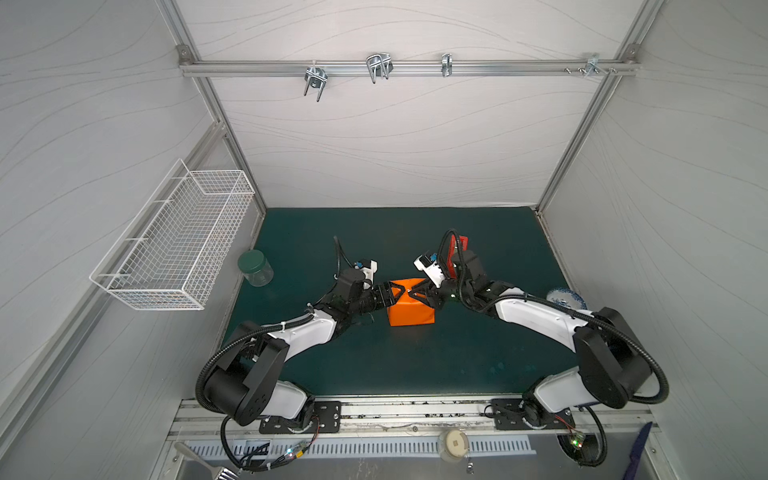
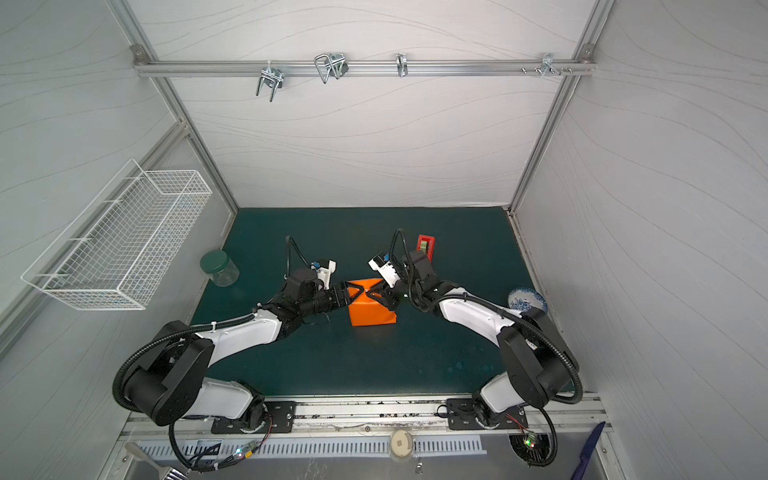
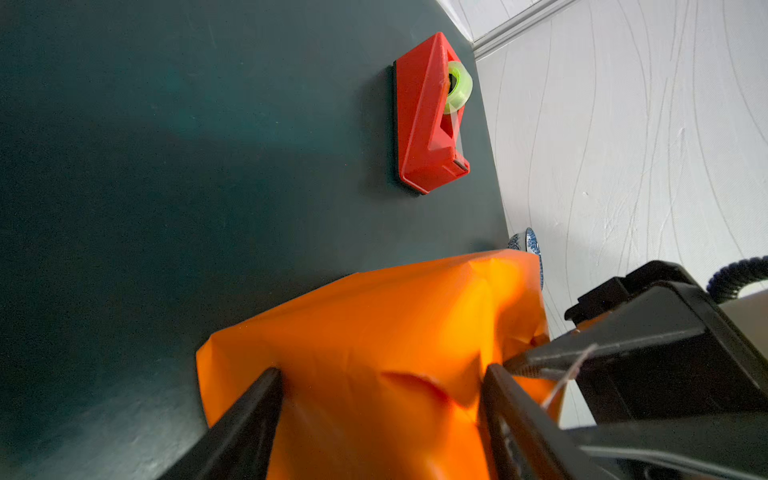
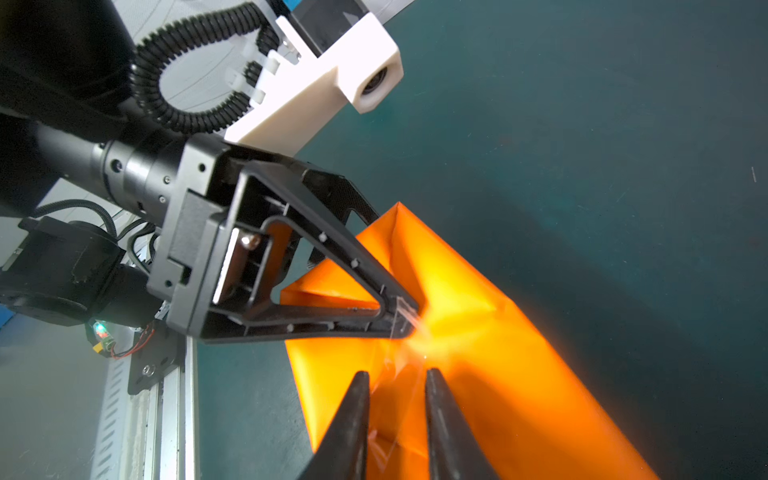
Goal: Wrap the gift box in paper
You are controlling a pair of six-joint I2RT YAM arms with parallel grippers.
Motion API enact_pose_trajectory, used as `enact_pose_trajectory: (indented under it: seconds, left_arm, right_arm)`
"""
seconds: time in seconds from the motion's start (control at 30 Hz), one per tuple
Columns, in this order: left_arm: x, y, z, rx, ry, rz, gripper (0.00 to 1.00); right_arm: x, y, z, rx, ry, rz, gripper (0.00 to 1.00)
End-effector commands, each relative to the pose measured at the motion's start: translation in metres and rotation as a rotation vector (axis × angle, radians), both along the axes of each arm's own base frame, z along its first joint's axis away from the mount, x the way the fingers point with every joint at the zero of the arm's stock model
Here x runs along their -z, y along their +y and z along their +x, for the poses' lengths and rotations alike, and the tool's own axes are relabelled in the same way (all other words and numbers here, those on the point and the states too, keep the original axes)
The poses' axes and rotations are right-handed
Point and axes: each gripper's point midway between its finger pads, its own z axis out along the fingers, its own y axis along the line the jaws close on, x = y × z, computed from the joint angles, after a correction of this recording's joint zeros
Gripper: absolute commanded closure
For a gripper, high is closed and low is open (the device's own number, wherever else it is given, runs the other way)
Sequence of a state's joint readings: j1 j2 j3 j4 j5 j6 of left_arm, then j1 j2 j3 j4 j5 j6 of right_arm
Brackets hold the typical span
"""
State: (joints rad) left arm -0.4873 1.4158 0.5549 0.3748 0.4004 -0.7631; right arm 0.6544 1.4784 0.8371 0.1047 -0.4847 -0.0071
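Astride the paper (image 1: 411, 311), our spread left end effector (image 3: 382, 374) held it between its jaws (right end effector (image 4: 397, 374) slightly parted); we judged gentleness safest.

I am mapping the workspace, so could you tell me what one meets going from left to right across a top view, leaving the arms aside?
In a top view: white wire basket on the wall → green-lidded jar → orange paper → red tape dispenser → blue-and-white plate.
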Motion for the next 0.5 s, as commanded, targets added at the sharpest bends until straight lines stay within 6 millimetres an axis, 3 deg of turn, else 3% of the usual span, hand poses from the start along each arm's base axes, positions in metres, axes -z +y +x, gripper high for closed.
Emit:
enact_pose_trajectory:
  seconds: [0.0, 0.47]
  left_arm:
    - [0.072, 0.019, -0.045, 0.033, 0.255, 0.167, 0.24]
    - [0.073, 0.019, -0.046, 0.04, 0.254, 0.169, 0.24]
  right_arm:
    - [0.044, -0.021, 0.002, 0.072, 0.094, -0.155, 0.69]
    - [0.014, -0.017, 0.033, 0.112, 0.08, -0.094, 0.57]
